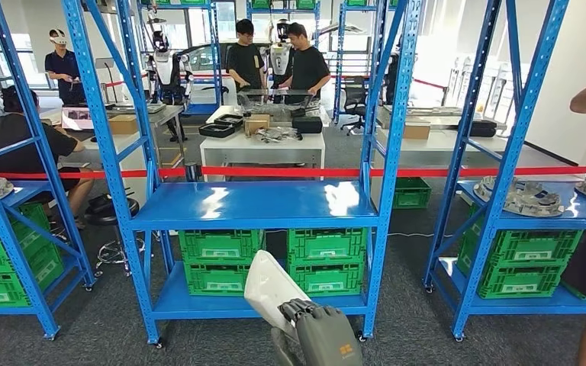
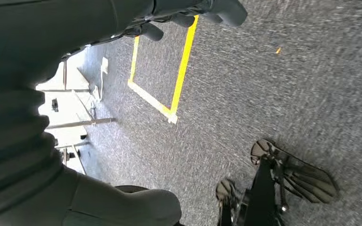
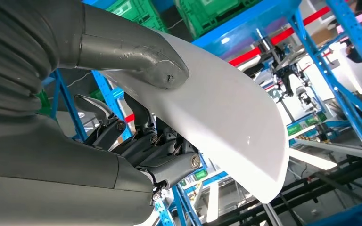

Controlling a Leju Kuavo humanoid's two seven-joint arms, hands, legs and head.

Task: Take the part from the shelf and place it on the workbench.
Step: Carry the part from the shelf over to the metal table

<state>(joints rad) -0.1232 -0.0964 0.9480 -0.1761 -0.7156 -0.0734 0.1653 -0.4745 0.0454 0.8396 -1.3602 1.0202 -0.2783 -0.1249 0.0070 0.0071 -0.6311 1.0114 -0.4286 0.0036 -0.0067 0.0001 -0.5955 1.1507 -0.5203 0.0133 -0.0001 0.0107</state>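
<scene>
The right hand (image 1: 322,334) is clamped on the white part (image 1: 269,286), with the thumb (image 3: 136,56) pressed on one face and the darker fingers (image 3: 165,155) under the other, so the thin curved panel does not slip. The part is held low in front of the blue shelf (image 1: 255,204), away from its surface, so I judge it is already taken. The left hand (image 2: 188,14) hangs above the floor (image 2: 264,84), its fingers open and holding nothing
</scene>
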